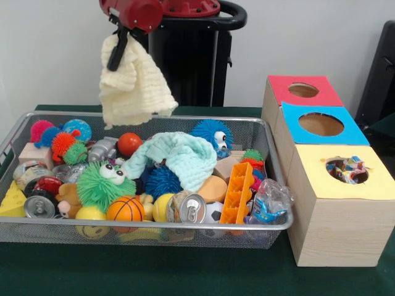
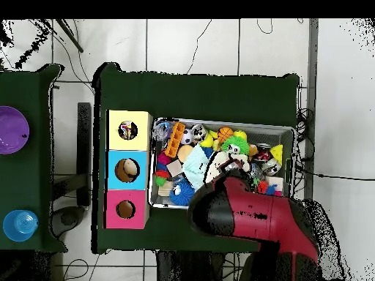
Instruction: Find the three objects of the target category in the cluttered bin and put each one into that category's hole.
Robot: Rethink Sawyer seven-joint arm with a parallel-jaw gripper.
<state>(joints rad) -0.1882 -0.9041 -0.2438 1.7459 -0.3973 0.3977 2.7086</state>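
A: Hand (image 1: pixel 117 52) raised above the far-left part of the wire bin (image 1: pixel 154 227), pinched shut on the pale yellow cloth (image 1: pixel 133 86). Cloth hangs fully clear of the clutter, one corner gripped, the rest drooping loose.

B: Which hole? Three on the box row: red-topped box (image 1: pixel 302 90), blue-topped box (image 1: pixel 320 124), yellow-topped box (image 1: pixel 349 169).

A: Yellow-topped already shows crumpled wrappers inside. Can't tell from here which one takes cloths. All stand just beside the bin, on the green counter (image 1: pixel 185 271).

B: Advice for the carry?

A: Keep it high while crossing. The trailing edge could snag the mint cloth (image 1: pixel 179 157) or the orange block (image 1: pixel 237 194). Centre the grip over the opening, lower so the hanging part feeds in first, then release.
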